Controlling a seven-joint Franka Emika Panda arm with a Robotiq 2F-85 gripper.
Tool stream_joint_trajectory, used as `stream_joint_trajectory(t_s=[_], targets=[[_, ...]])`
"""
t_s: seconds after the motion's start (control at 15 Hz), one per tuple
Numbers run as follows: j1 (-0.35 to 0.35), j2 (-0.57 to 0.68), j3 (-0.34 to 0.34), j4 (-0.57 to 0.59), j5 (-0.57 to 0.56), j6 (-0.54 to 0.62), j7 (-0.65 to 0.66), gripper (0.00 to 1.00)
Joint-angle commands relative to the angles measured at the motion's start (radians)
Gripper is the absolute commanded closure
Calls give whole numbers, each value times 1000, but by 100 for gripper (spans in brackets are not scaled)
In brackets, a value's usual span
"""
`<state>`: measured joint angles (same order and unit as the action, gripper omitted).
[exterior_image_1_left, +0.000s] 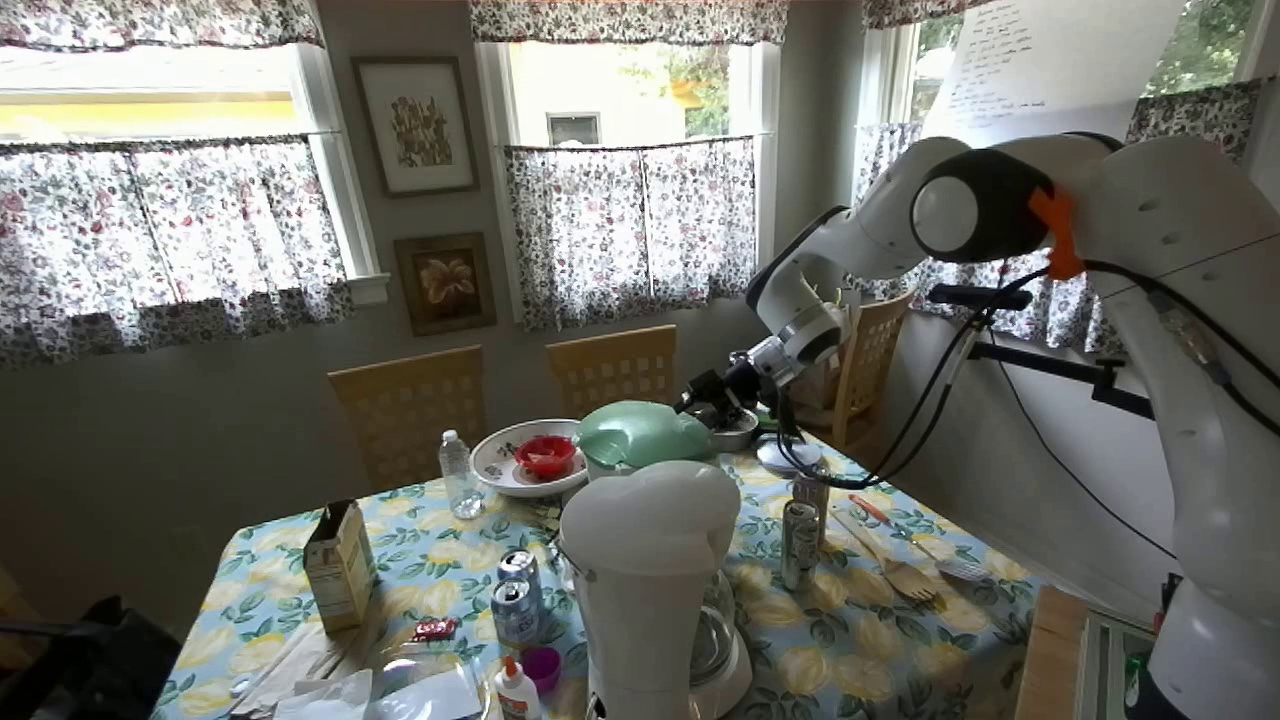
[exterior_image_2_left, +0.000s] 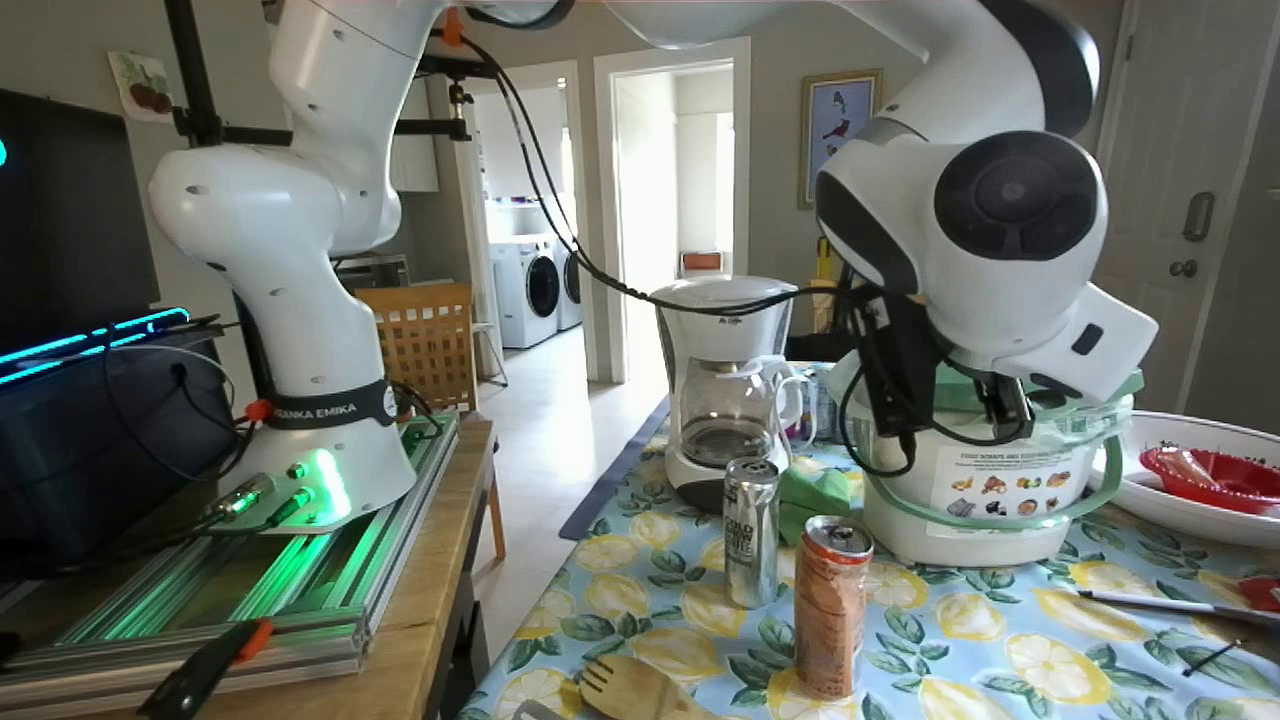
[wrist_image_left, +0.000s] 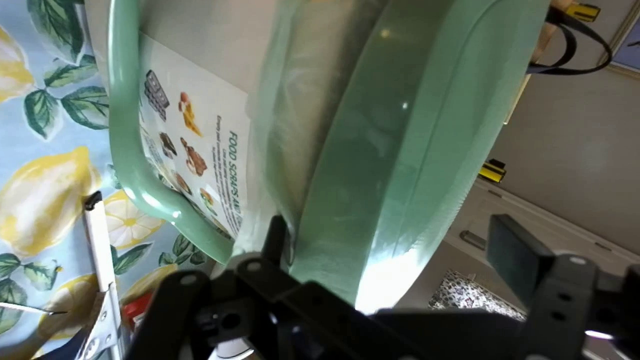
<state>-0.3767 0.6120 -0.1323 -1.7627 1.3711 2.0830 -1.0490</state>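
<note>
A white food-scraps bin (exterior_image_2_left: 900, 490) stands on the table, with a green lid (wrist_image_left: 400, 125) and a green handle (wrist_image_left: 122, 100) hanging down its front. Pale bag-like film (wrist_image_left: 310, 85) shows between lid and bin in the wrist view. My gripper (wrist_image_left: 392, 235) is at the lid's edge, jaws wide apart. One of its fingers (wrist_image_left: 275, 240) lies by the gap under the lid's rim; whether it touches is unclear. The opposite finger's pad (wrist_image_left: 520, 255) stands clear beyond the lid's top. In an exterior view the gripper (exterior_image_1_left: 693, 405) meets the lid's side from the window corner.
A white coffee maker (exterior_image_1_left: 640, 580) stands close to the bin. Two tall cans (exterior_image_2_left: 750, 530) and a wooden fork (exterior_image_2_left: 640, 690) are nearby. Past the bin lie a white bowl (exterior_image_1_left: 500, 480) holding a red bowl (exterior_image_1_left: 545, 455), and a water bottle (exterior_image_1_left: 460, 475).
</note>
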Motion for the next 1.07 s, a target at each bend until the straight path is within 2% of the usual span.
stream_joint_trajectory(t_s=[0.0, 1.0], targets=[[7, -18, -10, 6, 15, -35, -10, 0], [31, -83, -14, 15, -13, -81, 2, 0]])
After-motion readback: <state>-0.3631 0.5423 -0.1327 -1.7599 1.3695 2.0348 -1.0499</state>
